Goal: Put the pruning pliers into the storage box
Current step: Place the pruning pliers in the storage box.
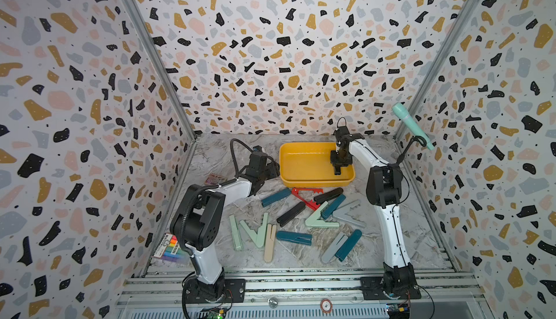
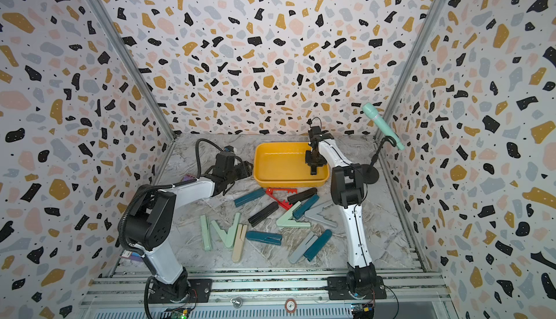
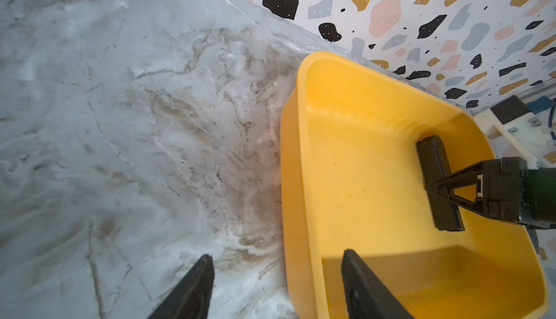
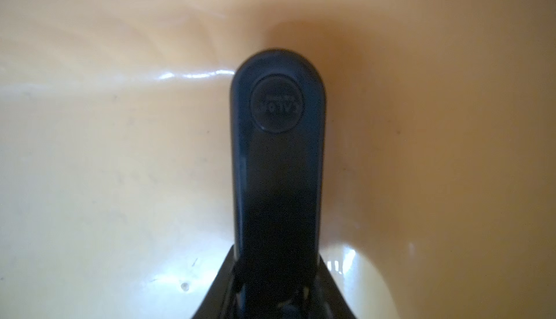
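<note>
You look into a booth closed in by a back wall (image 1: 285, 46), a left wall (image 1: 60, 122) and a right wall (image 1: 496, 152), all papered in white terrazzo print with black, ochre, pink and grey-blue flecks. Metal corner posts (image 1: 159, 62) run where they meet. Your floor is a grey-white marbled tabletop (image 1: 301, 260) with brownish veins; ribbed aluminium rails (image 1: 301, 284) cross its near edge. The light is soft and even.

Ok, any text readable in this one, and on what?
Black pruning pliers, round hinge badge: embossed word, upside down, too blurred to read.
Marker pack: label print too small.
Round sticker on front rail: one mark, perhaps "S", unsure.
Nothing else legible.
</note>
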